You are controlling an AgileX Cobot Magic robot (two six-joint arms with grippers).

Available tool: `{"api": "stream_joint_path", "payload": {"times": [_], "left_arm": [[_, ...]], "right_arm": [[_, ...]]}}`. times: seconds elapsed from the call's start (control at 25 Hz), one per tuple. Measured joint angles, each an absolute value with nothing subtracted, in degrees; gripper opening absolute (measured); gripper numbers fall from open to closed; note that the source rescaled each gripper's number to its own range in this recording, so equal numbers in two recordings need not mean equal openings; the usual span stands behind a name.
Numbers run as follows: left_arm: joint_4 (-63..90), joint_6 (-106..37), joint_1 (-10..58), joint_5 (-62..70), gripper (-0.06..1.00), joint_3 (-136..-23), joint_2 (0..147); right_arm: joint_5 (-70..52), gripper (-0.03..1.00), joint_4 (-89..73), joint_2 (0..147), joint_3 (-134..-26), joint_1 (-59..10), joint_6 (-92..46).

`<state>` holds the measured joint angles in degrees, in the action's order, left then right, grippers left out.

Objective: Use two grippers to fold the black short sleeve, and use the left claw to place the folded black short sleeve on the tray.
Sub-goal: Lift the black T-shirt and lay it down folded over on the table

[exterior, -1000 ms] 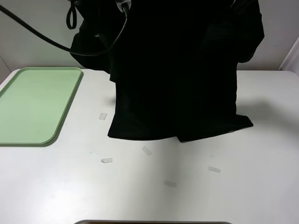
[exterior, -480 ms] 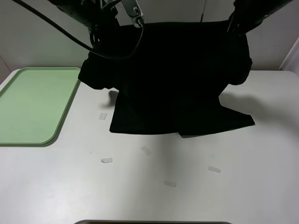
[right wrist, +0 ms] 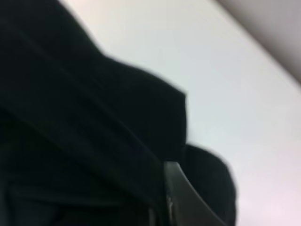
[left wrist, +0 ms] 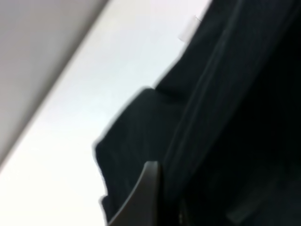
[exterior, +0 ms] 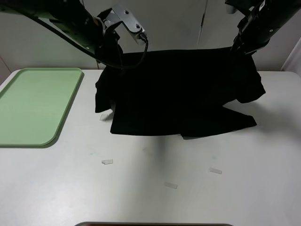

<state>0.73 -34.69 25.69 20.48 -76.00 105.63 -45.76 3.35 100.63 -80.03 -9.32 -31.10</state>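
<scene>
**Holding up a black shirt (exterior: 183, 94) by its top edge**

Gripping the shirt along its upper edge, with the left pincer (exterior: 114, 62) clamped tight on one end and the right pincer (exterior: 238, 48) clamped tight on the other. Stretching the cloth between the two, raised above the far half of the white surface (exterior: 141, 197). Letting the lower part lie flat on the surface, the hem spreading toward the near side, one sleeve drooping at the left and the other bulging at the right. Leaving the pale green tray (exterior: 33, 103) well apart to the left, by the edge of the surface. Showing, in the left wrist view, a dark fingertip (left wrist: 141, 197) pressed against black fabric; showing much the same in the right wrist view, a fingertip (right wrist: 181, 197) set against blurred dark folds. Lying scattered on the near part of the surface, a few small clear tape scraps (exterior: 107, 162).
</scene>
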Motion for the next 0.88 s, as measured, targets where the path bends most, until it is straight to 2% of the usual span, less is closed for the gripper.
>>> {"api": "stream_joint_path", "payload": {"times": [0.4, 0.76, 0.84, 0.88], "left_arm": [[2.56, -34.69, 25.82, 16.87, 0.00, -68.93, 105.63], [4.82, -34.69, 25.82, 15.83, 0.00, -67.54, 105.63], [4.52, -34.67, 25.76, 16.25, 0.04, -67.50, 105.63], [3.15, -34.53, 25.21, 17.08, 0.10, -67.28, 105.63]], "right_arm": [[-51.81, 0.00, 0.48, 102.68, -80.03, -9.30, -30.31], [-55.47, 0.00, 0.00, 105.94, -80.03, -9.02, -28.01], [-56.01, 0.01, 0.94, 106.00, -80.03, -8.80, -27.88], [-56.60, 0.06, 4.58, 106.00, -80.03, -8.32, -27.50]]}}
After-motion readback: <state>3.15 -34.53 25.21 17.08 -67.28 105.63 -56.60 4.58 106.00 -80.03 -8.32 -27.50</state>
